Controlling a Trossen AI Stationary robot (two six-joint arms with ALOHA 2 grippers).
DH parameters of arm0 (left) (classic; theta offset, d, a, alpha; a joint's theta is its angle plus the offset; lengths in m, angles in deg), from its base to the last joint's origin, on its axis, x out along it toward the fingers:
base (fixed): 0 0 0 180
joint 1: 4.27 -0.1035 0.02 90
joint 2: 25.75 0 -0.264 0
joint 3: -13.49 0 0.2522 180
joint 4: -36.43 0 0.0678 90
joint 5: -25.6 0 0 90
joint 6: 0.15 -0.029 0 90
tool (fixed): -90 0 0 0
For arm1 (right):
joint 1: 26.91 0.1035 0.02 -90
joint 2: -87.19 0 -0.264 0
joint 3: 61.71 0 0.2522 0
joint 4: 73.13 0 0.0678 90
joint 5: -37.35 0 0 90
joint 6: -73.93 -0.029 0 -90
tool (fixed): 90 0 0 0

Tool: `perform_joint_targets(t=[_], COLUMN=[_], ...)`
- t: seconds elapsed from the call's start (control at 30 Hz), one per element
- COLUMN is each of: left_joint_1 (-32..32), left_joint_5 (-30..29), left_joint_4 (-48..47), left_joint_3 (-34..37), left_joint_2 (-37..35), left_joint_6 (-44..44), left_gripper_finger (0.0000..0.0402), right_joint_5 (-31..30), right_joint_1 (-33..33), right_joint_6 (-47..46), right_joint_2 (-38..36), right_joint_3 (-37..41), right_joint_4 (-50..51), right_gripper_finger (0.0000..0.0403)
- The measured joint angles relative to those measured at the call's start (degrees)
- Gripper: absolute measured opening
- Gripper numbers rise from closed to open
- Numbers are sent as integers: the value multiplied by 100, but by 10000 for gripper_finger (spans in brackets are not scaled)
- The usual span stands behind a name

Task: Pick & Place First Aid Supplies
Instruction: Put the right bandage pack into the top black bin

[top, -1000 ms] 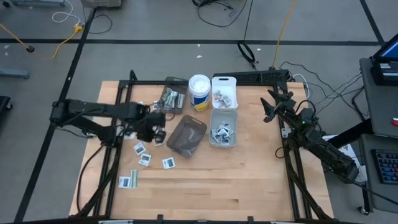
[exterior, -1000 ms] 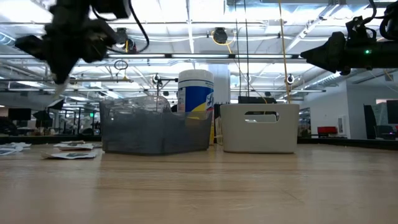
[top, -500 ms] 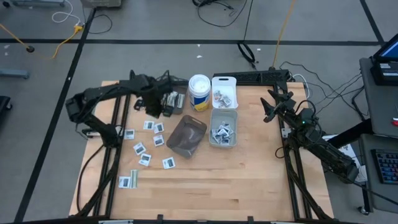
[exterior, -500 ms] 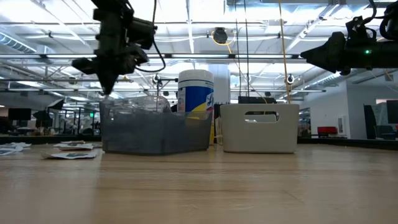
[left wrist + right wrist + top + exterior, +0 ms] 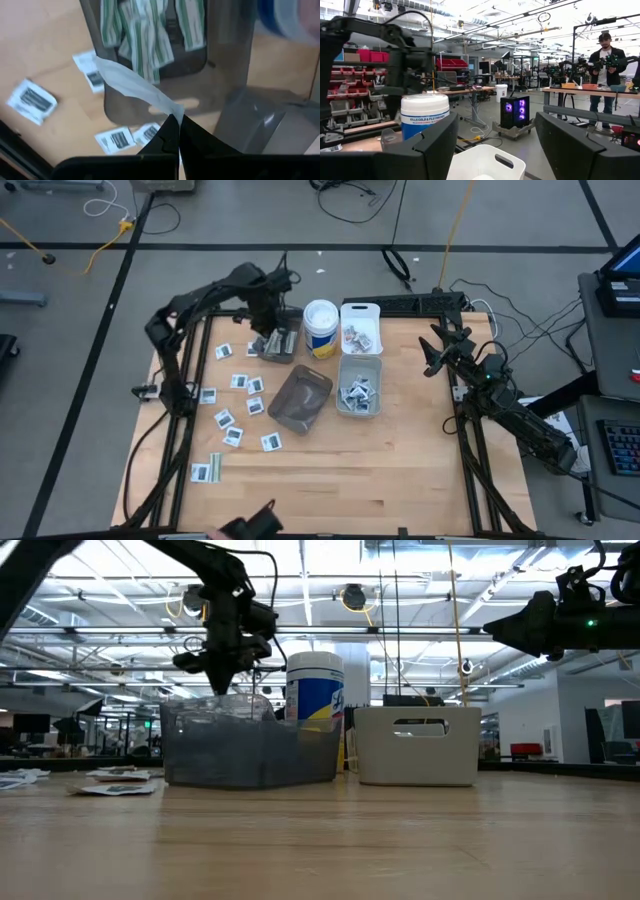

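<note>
Here the left gripper [image 5: 174, 131] hangs over the smoky bin [image 5: 277, 343] w/ green-striped strips [image 5: 150, 30], jaws pinched on a pale strip packet [image 5: 132, 90]. White square packets [image 5: 240, 407] lie scattered on the table [image 5: 400, 470]. Right gripper [image 5: 432, 352] waits at the table's right edge, jaws wide, empty.

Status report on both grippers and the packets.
Left gripper shut on strip packet, over smoky bin. Right gripper open, parked. Nothing blocking.
</note>
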Motion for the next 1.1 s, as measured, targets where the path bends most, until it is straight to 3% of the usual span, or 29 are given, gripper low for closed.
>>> perform_joint_targets(t=[0.4,0.77,1.1], left_joint_1=[-243,-248,-214], left_joint_5=[-176,-353,-507], left_joint_4=[-635,-578,272], left_joint_3=[-1869,-1712,-1275], left_joint_2=[1017,1286,1462], left_joint_6=[-360,-488,-586], left_gripper_finger=[0,0,0], right_joint_5=[0,0,2], right_joint_1=[0,-1,-2], right_joint_6=[1,0,0], right_joint_2=[2,1,1], right_joint_3=[-1,0,-1], right_joint_4=[0,0,0], right_gripper_finger=[263,263,263])
